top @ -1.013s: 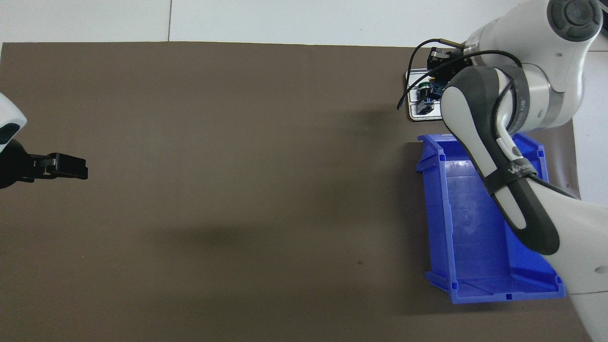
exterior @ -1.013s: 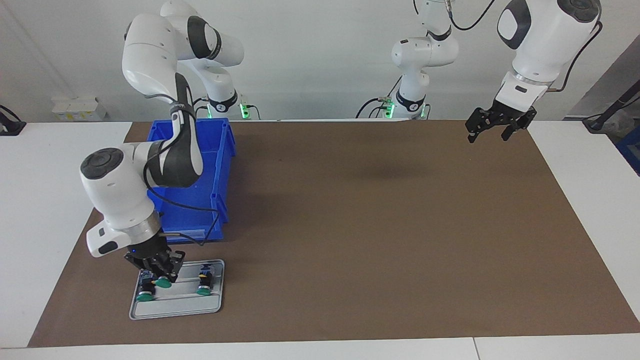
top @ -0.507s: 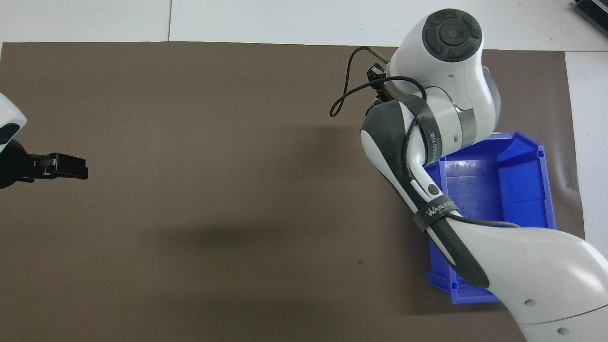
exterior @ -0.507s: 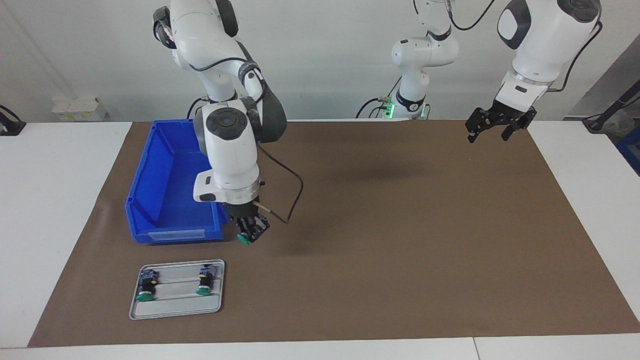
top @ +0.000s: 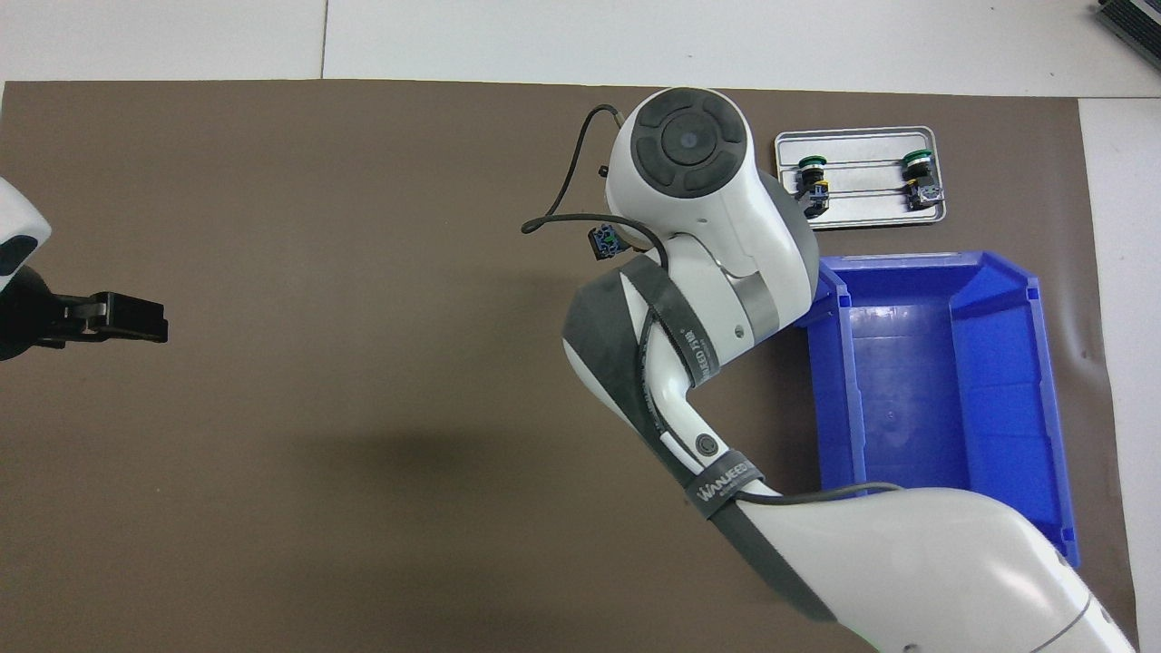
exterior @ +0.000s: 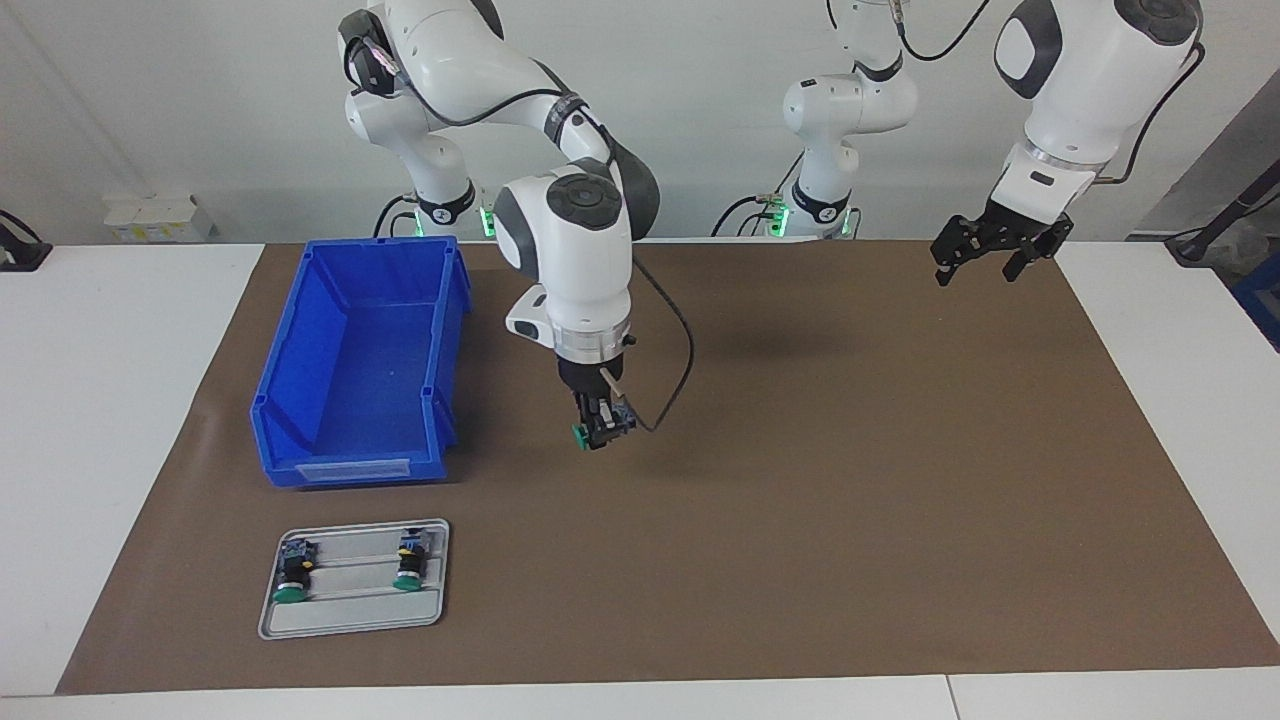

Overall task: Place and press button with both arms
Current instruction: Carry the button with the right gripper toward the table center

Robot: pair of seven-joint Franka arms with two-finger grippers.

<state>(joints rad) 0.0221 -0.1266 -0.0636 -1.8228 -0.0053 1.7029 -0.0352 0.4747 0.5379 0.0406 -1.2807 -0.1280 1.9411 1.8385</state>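
Brown mat (exterior: 800, 480): covers most of the table; its middle is bare, so nothing has been placed there yet.
Blue bin (exterior: 355, 350): sits toward the right arm's end, close to the robots; it looks empty.
Left gripper (exterior: 995, 250): waits in the air over the mat corner at its own end; fingers spread, holding nothing.
Right gripper (exterior: 598, 430): hangs over the mat beside the bin, pinching the button.
Metal tray (exterior: 350, 620): lies farther from the robots than the bin; 2 spare buttons (exterior: 290, 580) rest in it and 1 slot is vacant.
Button (exterior: 585, 436): off the table in the right gripper, lying sideways.
Progress: pickup looks done; setting the button down and pressing it remain, roughly 1 of 3 steps complete.
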